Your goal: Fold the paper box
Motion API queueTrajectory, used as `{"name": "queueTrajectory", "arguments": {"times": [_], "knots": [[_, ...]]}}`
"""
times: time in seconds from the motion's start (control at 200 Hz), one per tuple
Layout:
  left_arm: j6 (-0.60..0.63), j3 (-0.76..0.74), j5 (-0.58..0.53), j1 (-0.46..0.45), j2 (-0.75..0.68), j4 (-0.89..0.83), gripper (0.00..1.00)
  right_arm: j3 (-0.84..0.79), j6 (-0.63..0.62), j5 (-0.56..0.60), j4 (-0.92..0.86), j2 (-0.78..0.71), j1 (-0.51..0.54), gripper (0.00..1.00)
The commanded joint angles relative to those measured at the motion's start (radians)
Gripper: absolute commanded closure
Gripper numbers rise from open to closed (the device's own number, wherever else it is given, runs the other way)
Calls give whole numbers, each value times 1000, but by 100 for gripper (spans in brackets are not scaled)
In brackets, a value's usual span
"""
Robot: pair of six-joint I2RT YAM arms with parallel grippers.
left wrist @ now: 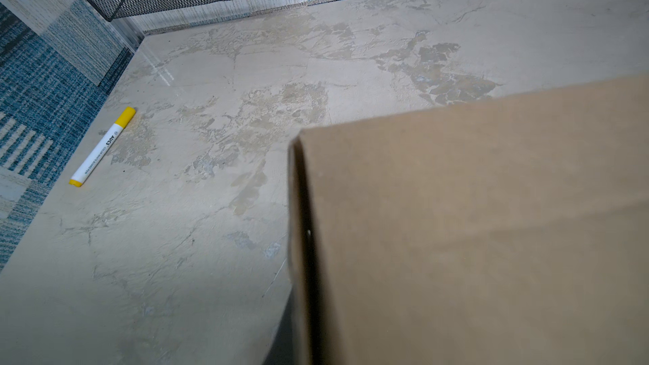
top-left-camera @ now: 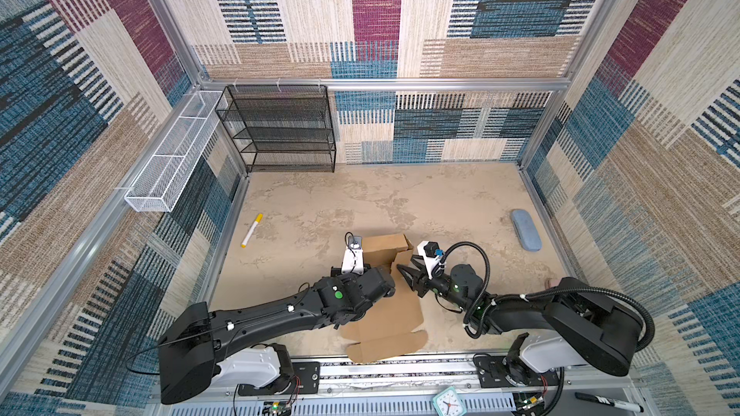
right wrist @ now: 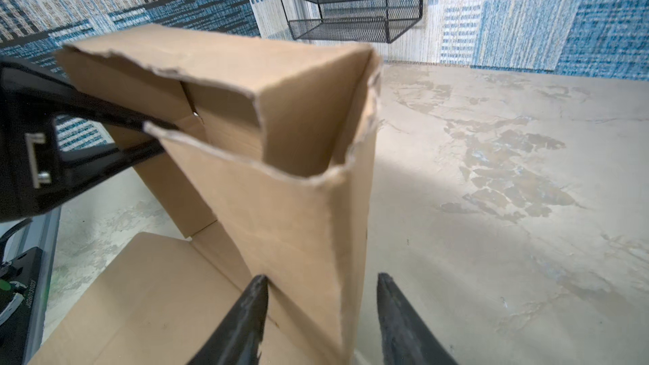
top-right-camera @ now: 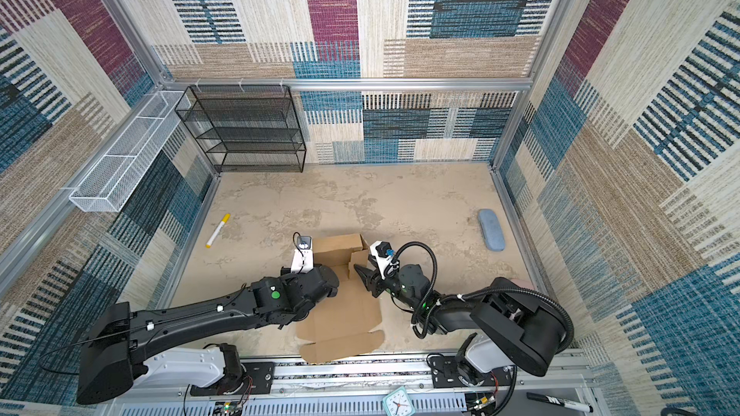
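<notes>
Half-folded paper box [top-left-camera: 384, 314] sits just beside front rail [top-left-camera: 400, 368]. My left hand [right wrist: 147, 135] is closed at the wall [right wrist: 217, 64] farthest from rail. My right hand [right wrist: 321, 280] is apart, astride side flap [right wrist: 298, 222]. Risk: flap slips out and springs flat if I push w/o closing.

The left arm [top-left-camera: 260, 320] and right arm [top-left-camera: 516, 306] are black with white bases; the right tool [right wrist: 322, 276] has pointed black fingers [right wrist: 246, 317].

The paper box [top-left-camera: 384, 314] lies on the table [top-left-camera: 440, 202] before me. From it, the marker [top-left-camera: 251, 230] is at ten o'clock, the shelf rack [top-left-camera: 280, 130] at eleven, the case [top-left-camera: 525, 230] at two.
</notes>
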Motion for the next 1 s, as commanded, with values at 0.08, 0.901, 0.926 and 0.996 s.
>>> {"name": "queueTrajectory", "arguments": {"times": [0.08,0.901,0.926,0.996], "knots": [[-31,-6,10,-1,3,19,100,-3,63,66,61,28,7,49],[-12,-52,49,-3,-32,82,100,85,-56,160,87,122,19,60],[-13,-56,49,-3,-34,82,100,81,-56,160,87,117,19,60],[-11,-57,45,-4,-37,73,100,66,-50,143,84,94,19,56]]}}
